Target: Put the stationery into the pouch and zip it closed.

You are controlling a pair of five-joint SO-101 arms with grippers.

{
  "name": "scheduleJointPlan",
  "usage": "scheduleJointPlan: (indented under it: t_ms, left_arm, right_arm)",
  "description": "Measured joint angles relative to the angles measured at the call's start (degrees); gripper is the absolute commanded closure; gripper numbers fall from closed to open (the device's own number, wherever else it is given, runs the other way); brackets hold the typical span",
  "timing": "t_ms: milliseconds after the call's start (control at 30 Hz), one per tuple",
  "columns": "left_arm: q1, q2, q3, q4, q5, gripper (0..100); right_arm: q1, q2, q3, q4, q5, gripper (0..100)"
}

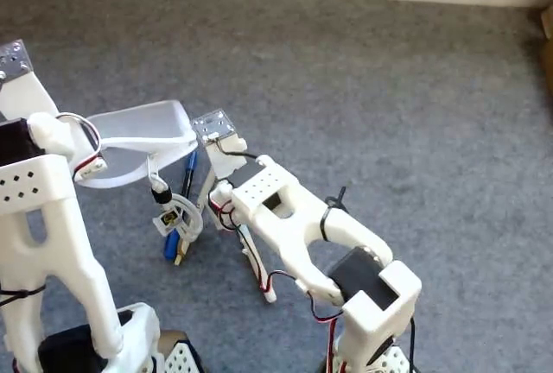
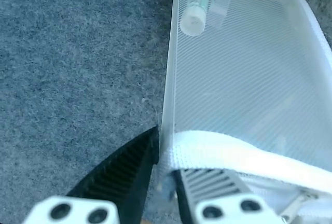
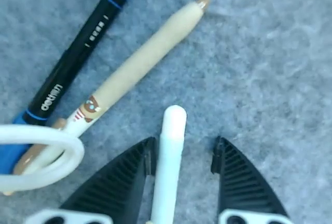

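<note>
A translucent white mesh pouch (image 1: 143,135) is lifted off the carpet, and my left gripper (image 2: 163,154) is shut on its edge. Inside the pouch (image 2: 244,79) lies a tube with a white cap (image 2: 195,6). My right gripper (image 3: 184,149) is open, low over the carpet. A white pen (image 3: 173,130) lies between its fingers, against one finger and apart from the other. Just beyond it lie a beige pen (image 3: 142,58) and a black marker with blue ends (image 3: 78,58). The marker (image 1: 188,170) lies below the pouch in the high view.
A white ring (image 1: 179,215) hangs on a short strap from the pouch, over the pens; it curves past the beige pen (image 3: 41,154). Grey carpet (image 1: 389,88) stretches open to the right and back. Both arm bases stand at the front edge.
</note>
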Motion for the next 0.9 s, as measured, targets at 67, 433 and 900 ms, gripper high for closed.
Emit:
scheduleJointPlan:
  t_ms: [67,433,900]
  left_arm:
    - [0.0,0.0,0.0,0.0,0.0,95]
    - [0.0,0.0,0.0,0.0,0.0,95]
    - [0.0,0.0,0.0,0.0,0.0,95]
  right_arm:
    - [0.35,0.26,0.0,0.0,0.88,94.7]
    - [1.05,0.62,-0.26,2.29,6.68,99.4]
    - [0.97,0.7,-1.32,10.55,6.68,99.4]
